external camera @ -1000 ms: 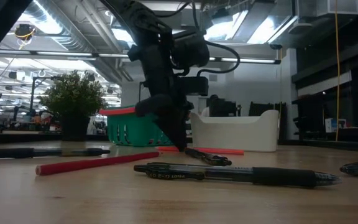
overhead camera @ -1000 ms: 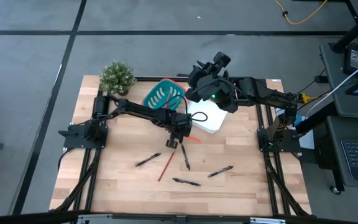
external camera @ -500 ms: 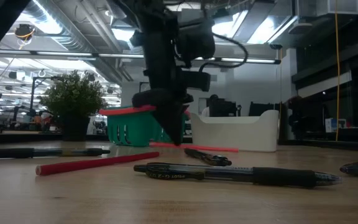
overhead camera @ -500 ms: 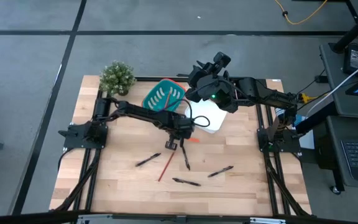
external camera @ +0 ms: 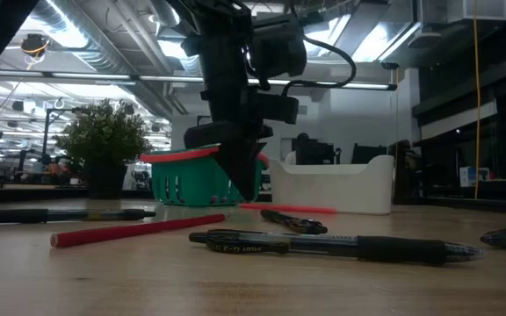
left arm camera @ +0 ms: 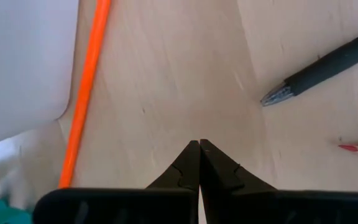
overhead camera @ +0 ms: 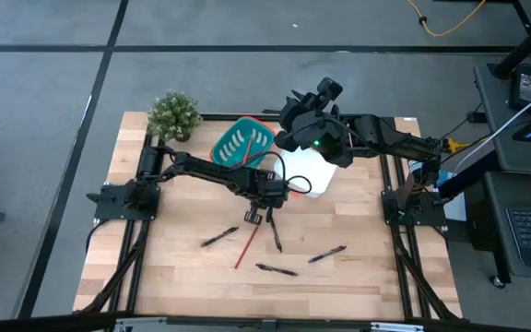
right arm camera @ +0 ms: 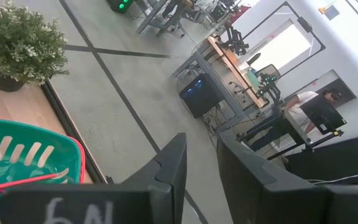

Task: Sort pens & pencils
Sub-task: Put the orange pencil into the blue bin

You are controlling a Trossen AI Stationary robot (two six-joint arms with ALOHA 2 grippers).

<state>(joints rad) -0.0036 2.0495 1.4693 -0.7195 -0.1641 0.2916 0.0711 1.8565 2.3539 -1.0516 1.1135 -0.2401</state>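
Note:
My left gripper (left arm camera: 199,147) is shut and empty, pointing down just above the bare wood at mid-table (overhead camera: 254,215). An orange pencil (left arm camera: 86,93) lies beside it, along the white bin (left arm camera: 17,62). A black pen (left arm camera: 322,67) lies on its other side, and a red pencil (overhead camera: 246,247) lies flat nearer the front. Three more black pens (overhead camera: 219,238) (overhead camera: 276,269) (overhead camera: 326,254) lie on the wood. My right gripper (right arm camera: 201,168) is open and empty, raised high over the far side. A red pencil (right arm camera: 17,183) lies in the teal basket (overhead camera: 243,141).
The teal basket and the white bin (overhead camera: 307,172) stand side by side at the far middle. A potted plant (overhead camera: 173,112) stands at the far left corner. Bare wood lies along the near edge (overhead camera: 247,300) and at the left.
My left gripper has risen a little off the table beside the orange pencil and tipped slightly, staying shut the whole time. My right arm has kept still.

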